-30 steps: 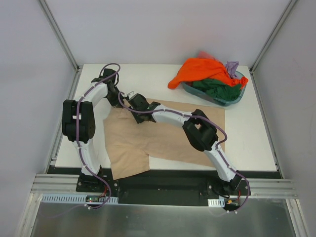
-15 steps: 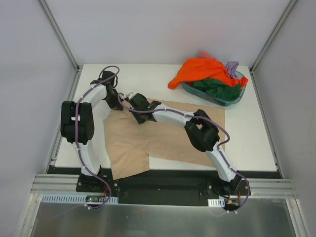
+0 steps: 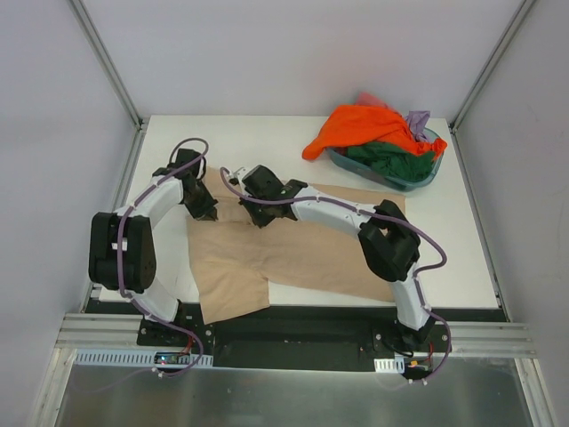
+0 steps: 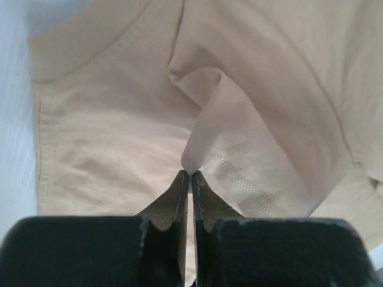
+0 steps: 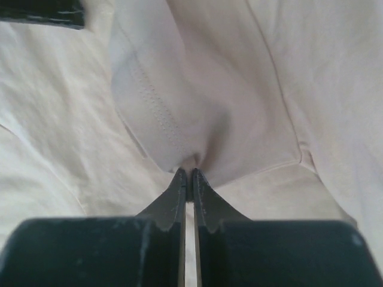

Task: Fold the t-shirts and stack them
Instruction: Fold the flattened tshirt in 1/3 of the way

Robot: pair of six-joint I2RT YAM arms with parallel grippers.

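Observation:
A large tan-beige t-shirt (image 3: 293,249) lies spread over the table, its lower left part hanging past the front edge. My left gripper (image 3: 206,212) is shut on a pinch of its cloth near the top left; the wrist view shows the fabric (image 4: 239,119) pulled up into a peak at the left gripper (image 4: 190,174). My right gripper (image 3: 258,215) is shut on the same shirt close beside it, with cloth (image 5: 197,89) bunched at the right gripper (image 5: 187,172). An orange t-shirt (image 3: 360,124), a dark green one (image 3: 391,162) and a lilac one (image 3: 418,119) are heaped in the basin.
The teal plastic basin (image 3: 425,176) stands at the table's back right corner, the orange shirt spilling over its left rim. Bare white table (image 3: 449,240) shows to the right of the tan shirt. Grey walls and frame posts enclose the table.
The right gripper closed on the tan cloth. Both grippers drew toward the front, pulling the shirt's top left edge with them, and the left arm's elbow swung down and left.

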